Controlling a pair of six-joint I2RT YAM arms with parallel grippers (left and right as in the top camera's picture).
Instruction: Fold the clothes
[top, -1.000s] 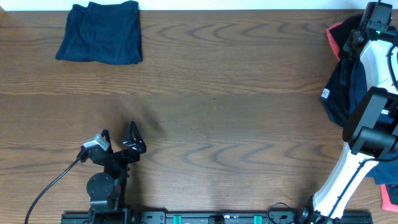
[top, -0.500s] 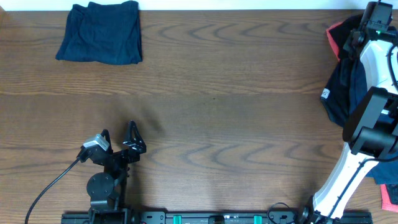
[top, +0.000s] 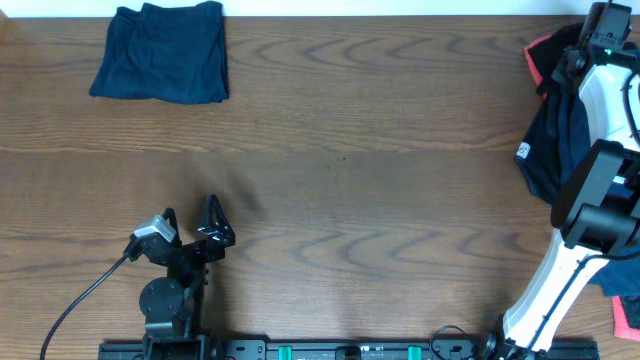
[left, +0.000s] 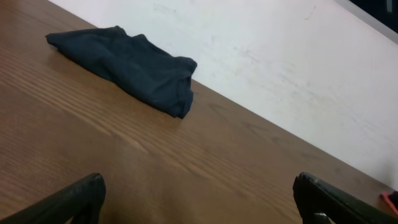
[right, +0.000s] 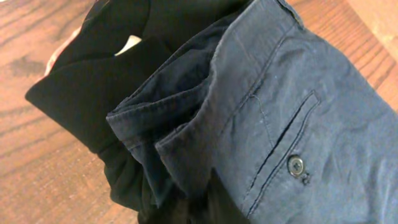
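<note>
The bench (top: 380, 150) is dark brown wood grain. At its far left corner lies a folded navy garment (top: 160, 52), flat and roughly square, just short of the pale wall (left: 298, 56) behind the bench. The left pincer (left: 199, 190) is held well above the bench, about midway between its front and back edges, towards the left side. It is released, with both black fingertips (left: 87, 190) spread wide at the lower corners of its wrist view and only bare wood between them. It is well apart from the folded garment. At the bench's right edge sits a loose pile of clothes (top: 550, 120). On top are navy trousers (right: 273, 106) with the waistband turned over and a welt pocket closed by a small dark button (right: 296, 164). Under and beside them is a black garment (right: 93, 81), which in the overhead view shows coral-pink trim (top: 535, 62) at the pile's far end and a small white logo (top: 522, 152) on its left side. The white right arm (top: 600, 90) reaches over this pile with the right pincer (top: 578, 55) down at its far end. The fingers are nearly closed, but I cannot tell whether they are starting to open.
</note>
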